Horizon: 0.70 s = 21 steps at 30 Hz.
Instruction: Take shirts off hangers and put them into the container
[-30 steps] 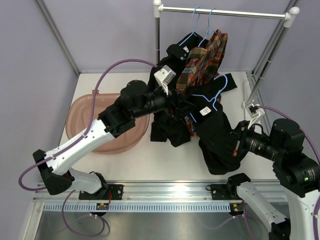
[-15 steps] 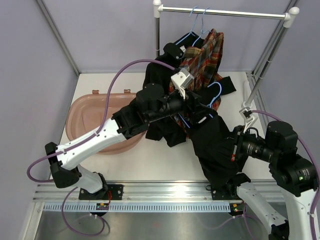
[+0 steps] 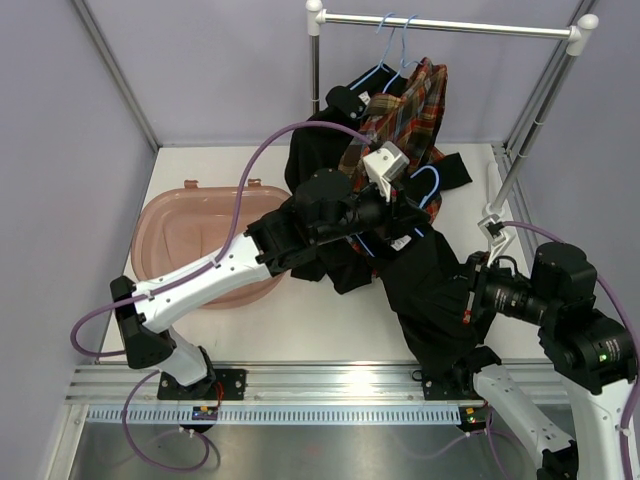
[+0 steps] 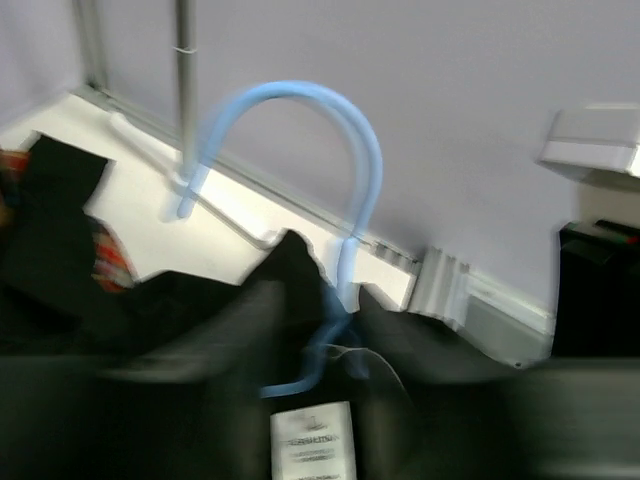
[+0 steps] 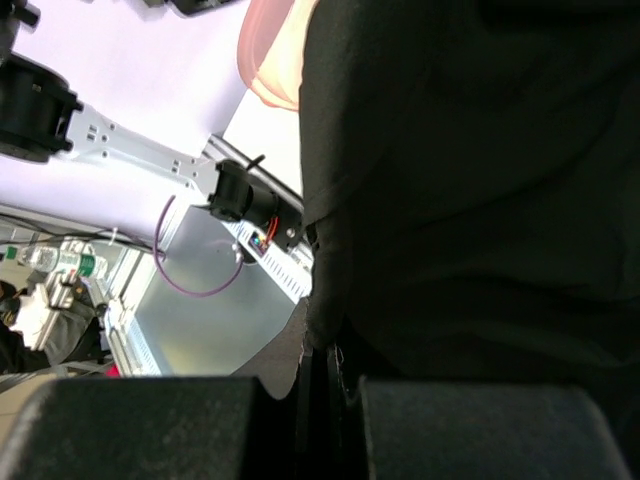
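Right gripper [image 5: 325, 385] pinches black shirt [image 5: 470, 180]; left gripper [image 3: 398, 213] hovers by hanger [image 4: 368, 175]; cannot tell whether its jaws grip

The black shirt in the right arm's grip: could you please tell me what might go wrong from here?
1. The light-blue hanger sits in the neck of the plain black collared shirt while the right claw clamps cloth lower down, so pulling may snag or drag the hanger along.
2. The left claw is close beside the red-orange-blue plaid shirt hanging from the white-and-metal rail; it might catch that cloth too.
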### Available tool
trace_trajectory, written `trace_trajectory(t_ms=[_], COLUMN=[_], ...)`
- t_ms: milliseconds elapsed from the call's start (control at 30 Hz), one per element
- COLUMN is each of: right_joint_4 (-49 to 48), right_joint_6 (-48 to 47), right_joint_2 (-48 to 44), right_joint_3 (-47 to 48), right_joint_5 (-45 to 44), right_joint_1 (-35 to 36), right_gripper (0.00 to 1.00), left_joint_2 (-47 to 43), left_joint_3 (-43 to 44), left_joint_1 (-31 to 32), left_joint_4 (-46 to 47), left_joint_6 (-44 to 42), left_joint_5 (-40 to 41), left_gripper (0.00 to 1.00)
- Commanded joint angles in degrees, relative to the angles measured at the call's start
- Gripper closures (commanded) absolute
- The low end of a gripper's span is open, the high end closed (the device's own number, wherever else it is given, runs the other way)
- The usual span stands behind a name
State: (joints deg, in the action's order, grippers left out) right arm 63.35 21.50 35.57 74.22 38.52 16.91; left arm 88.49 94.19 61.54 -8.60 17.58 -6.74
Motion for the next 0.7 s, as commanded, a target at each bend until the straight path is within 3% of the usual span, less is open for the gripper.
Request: trace_trajectory(t_ms=[0,33,67,133,167,267,667], right_joint_4=[1.25,1.42,1.6,2.21,2.65,3.97,13.55], right_joint_6=[-0.93,-1.02,-1.19,-1.89,-2.07,-2.86,-2.6], right_joint_2=[-0.42,-0.42,-0.24,-0.33,-0.33,-1.03,-6.65], right_joint_3=[2.34,2.34,2.34,2.43,2.69,3.12,9.2], right_joint_5=[6.74,6.65,6.39,5.78,5.43,5.16,0.42], right_joint_1=[0.76,0.85,0.76,0.85,0.76,0.76,0.76], right_gripper=[1.0,1.0,0.98,0.83,0.68,0.59,0.57], left_joint_2=[0.28,0.11,-0.07,-0.59,-1.21,-1.65,0.46], left_joint_3=[3.89,4.42,4.59,4.6,4.6,5.12,14.7], left_joint_1=[-0.1,-0.02,-0.01,0.34,0.42,0.51,0.42], left_joint_4=[1.93,1.49,0.87,0.43,0.17,-0.89,-8.27], left_joint_6=[-1.33,-1.15,-1.5,-1.85,-2.29,-3.25,-8.09], left_joint_5=[3.57,4.19,4.8,6.47,8.39,10.16,13.86], left_gripper=[0.91,1.0,1.0,1.0,1.0,1.0,1.0])
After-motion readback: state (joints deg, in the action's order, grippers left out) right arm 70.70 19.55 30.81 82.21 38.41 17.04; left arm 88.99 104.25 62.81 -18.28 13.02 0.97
